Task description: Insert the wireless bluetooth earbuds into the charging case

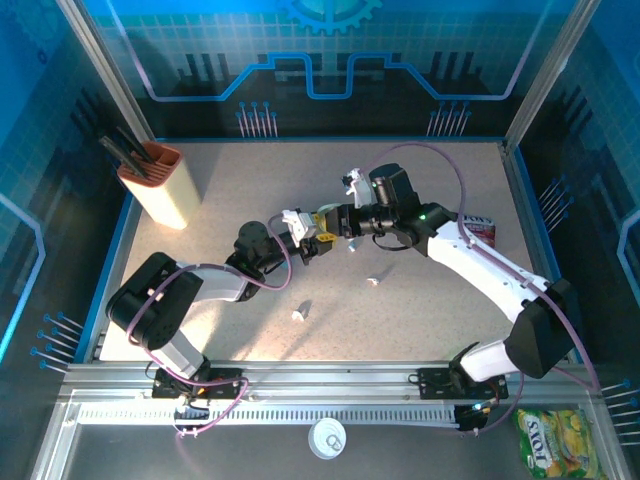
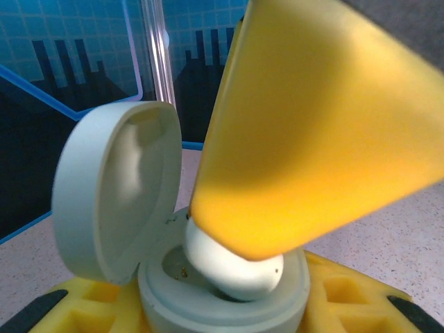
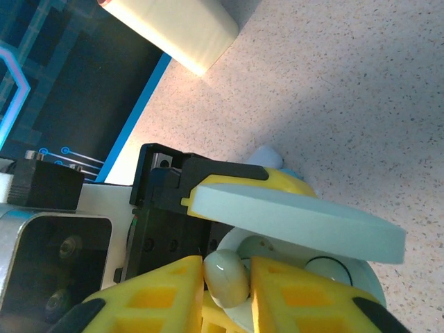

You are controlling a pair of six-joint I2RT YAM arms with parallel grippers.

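Observation:
My left gripper point(image 1: 303, 243) is shut on the base of the pale charging case point(image 2: 229, 309), held between its yellow fingers point(image 2: 343, 298). The case lid point(image 2: 114, 191) stands open. My right gripper point(image 3: 226, 286) is shut on one white earbud point(image 3: 225, 276), which sits partly down in a case well point(image 2: 239, 267). Its yellow finger point(image 2: 319, 125) covers the top of that earbud. The two grippers meet at the table's middle point(image 1: 322, 236). Two more earbuds point(image 1: 300, 313) point(image 1: 374, 282) lie loose on the table nearer the arm bases.
A cream holder with an orange top point(image 1: 156, 186) stands at the back left. A red packet point(image 1: 482, 228) lies by the right arm. Off the table at the front are a white round thing point(image 1: 327, 437) and a snack bag point(image 1: 556, 441).

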